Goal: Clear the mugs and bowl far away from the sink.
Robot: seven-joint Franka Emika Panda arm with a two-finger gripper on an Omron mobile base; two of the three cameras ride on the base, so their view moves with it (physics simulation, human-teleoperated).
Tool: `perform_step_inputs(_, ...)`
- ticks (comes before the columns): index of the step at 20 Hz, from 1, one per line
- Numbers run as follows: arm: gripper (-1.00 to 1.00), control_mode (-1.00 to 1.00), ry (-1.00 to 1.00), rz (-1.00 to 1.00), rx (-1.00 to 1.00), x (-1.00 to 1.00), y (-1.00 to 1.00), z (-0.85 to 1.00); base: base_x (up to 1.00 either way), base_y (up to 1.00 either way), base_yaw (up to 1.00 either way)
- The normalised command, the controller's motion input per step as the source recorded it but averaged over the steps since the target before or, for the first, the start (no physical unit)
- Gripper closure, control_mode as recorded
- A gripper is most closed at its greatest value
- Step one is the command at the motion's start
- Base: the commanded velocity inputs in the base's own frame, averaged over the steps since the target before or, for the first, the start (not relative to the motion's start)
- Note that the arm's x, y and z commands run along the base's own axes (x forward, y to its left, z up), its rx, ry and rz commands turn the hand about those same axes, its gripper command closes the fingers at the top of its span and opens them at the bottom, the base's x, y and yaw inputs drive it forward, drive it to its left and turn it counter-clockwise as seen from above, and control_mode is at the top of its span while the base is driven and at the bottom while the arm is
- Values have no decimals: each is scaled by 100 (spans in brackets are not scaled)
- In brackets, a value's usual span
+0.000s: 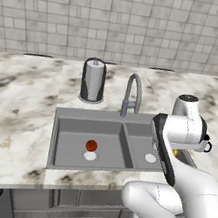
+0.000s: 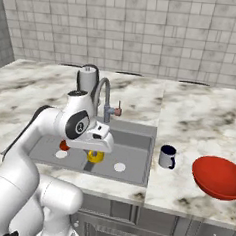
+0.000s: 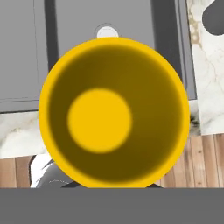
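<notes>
**Yellow mug held above the sink**

Left base view: the yellow mug (image 1: 175,153) shows as a sliver beside my forearm, over the right basin of the sink (image 1: 73,148). A small red ball (image 1: 91,145) lies in the left basin, and a black-and-white cylinder (image 1: 93,80) stands behind the sink, left of the tap (image 1: 132,94).

Right base view: my gripper (image 2: 96,149) is clenched on the yellow mug, which hangs above the sink. The grey mug (image 2: 167,157) stands on the counter (image 2: 205,122) just right of the sink; the red bowl (image 2: 218,177) sits farther right.

Hand view: I look straight down into the mug's mouth, with a drain hole (image 3: 106,31) beyond.
</notes>
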Motion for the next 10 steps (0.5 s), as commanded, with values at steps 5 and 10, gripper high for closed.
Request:
perform_step_inputs(5, 100, -100, 0, 0, 0, 0, 4, 0, 0, 0, 0)
perform_step_inputs(10, 100, 100, 0, 0, 0, 0, 0, 0, -45, -9, -5)
